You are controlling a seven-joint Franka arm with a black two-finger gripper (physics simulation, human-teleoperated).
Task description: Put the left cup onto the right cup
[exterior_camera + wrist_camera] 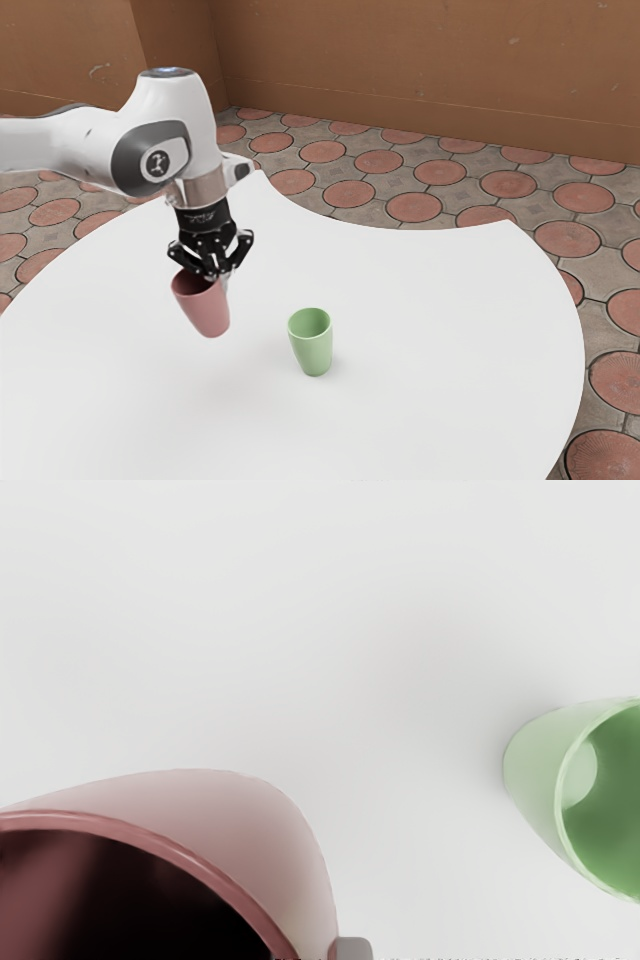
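end effector (205, 271): closed, gripping the pink cup (203, 306) at its rim.
pink cup: was held clear of the counter (430, 320), tilted, mouth upward; its faint shadow fell on the counter below; it hung nearer the counter's edge at the exterior view's left.
green cup (311, 342): stood upright near the counter's centre, mouth upward, apart from the pink cup.
wrist view: pink cup (180, 820) was just under the hand; green cup (585, 790) stood apart on the counter (300, 630).
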